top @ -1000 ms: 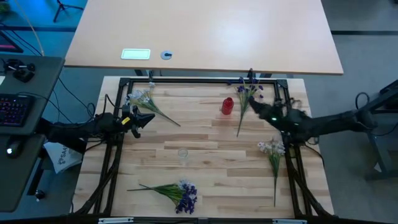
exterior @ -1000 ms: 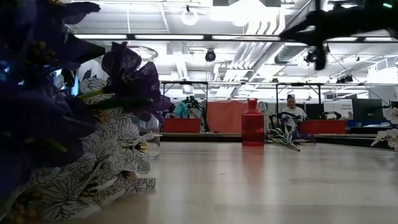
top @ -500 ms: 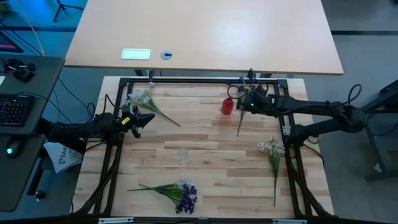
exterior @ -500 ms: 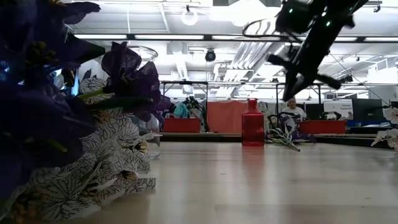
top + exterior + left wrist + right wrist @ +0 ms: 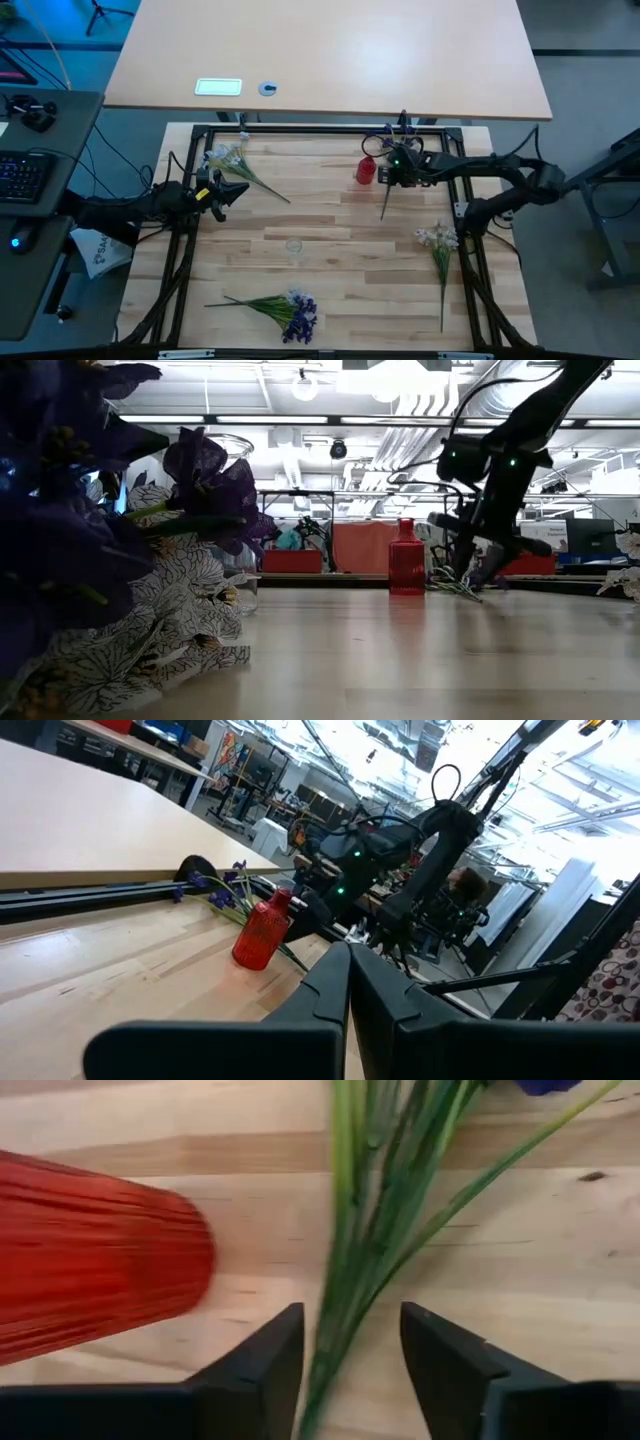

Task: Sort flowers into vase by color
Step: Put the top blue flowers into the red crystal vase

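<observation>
A purple-blue sprig (image 5: 398, 143) lies on the table near its far edge, its green stems (image 5: 352, 1270) running toward the near side past a small red vase (image 5: 366, 170). My right gripper (image 5: 352, 1355) is open and low over the table; one finger stands on each side of these stems without touching them, with the red vase (image 5: 90, 1270) close beside. In the low view the right gripper (image 5: 470, 565) hangs just right of the red vase (image 5: 406, 557). My left gripper (image 5: 222, 192) waits, shut, near the table's left edge.
A white sprig (image 5: 230, 158) lies at the far left and another white sprig (image 5: 438, 242) at the right edge. A purple bunch (image 5: 292, 310) lies at the near edge. A clear glass vase (image 5: 294, 246) stands mid-table. A black frame (image 5: 300, 130) borders the table.
My right gripper has shifted slightly toward the near side, over the purple sprig beside the red vase. It has also come down from high above the table to just over the stems. The flowers and vases have stayed in place.
</observation>
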Controlling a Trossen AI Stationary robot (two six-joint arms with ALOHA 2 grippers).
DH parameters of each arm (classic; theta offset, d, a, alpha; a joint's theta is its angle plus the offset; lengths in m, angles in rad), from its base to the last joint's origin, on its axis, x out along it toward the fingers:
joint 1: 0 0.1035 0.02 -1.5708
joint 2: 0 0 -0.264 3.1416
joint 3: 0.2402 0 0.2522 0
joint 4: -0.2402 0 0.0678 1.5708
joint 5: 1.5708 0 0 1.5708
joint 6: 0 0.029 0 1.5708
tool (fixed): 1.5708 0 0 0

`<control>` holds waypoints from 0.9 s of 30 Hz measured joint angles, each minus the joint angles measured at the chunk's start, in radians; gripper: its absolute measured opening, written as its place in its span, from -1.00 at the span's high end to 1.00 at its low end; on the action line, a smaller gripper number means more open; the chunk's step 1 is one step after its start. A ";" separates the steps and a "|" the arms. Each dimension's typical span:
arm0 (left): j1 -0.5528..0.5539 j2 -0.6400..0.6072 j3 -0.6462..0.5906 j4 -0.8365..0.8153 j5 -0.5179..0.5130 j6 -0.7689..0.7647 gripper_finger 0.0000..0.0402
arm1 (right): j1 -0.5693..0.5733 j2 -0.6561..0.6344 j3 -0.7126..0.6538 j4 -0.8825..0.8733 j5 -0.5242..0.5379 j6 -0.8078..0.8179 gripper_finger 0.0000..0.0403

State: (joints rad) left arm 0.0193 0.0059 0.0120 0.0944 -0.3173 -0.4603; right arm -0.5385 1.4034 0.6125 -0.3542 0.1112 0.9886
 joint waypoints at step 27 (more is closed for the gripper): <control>0.000 0.000 0.000 0.000 0.000 0.000 1.00 | -0.017 -0.220 0.077 0.000 0.272 -0.209 0.97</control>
State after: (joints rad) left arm 0.0193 0.0061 0.0120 0.0943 -0.3176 -0.4603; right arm -0.5557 1.1832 0.6895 -0.3538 0.3828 0.7794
